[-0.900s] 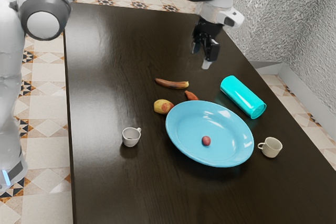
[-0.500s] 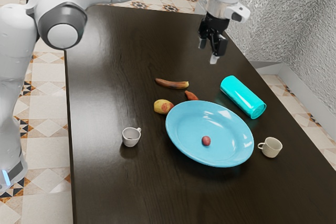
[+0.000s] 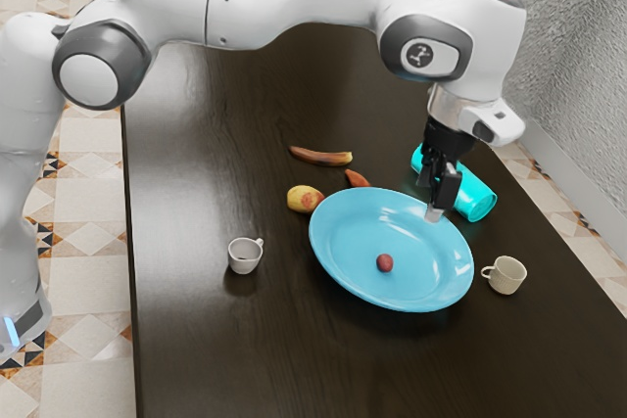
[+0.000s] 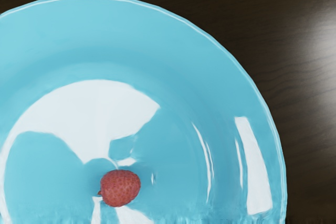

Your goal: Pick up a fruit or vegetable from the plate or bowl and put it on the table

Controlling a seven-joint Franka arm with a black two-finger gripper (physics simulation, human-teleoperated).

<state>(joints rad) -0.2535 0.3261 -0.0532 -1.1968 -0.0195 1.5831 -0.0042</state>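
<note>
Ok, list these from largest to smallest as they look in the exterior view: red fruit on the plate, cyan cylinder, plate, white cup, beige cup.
1. Plate
2. Cyan cylinder, partly hidden behind the gripper
3. Beige cup, then white cup
4. Red fruit

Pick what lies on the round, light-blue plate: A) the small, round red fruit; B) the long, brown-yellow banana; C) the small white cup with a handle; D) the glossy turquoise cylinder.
A: the red fruit sits well inside the rim of the plate, and the wrist view also shows it there.
</note>
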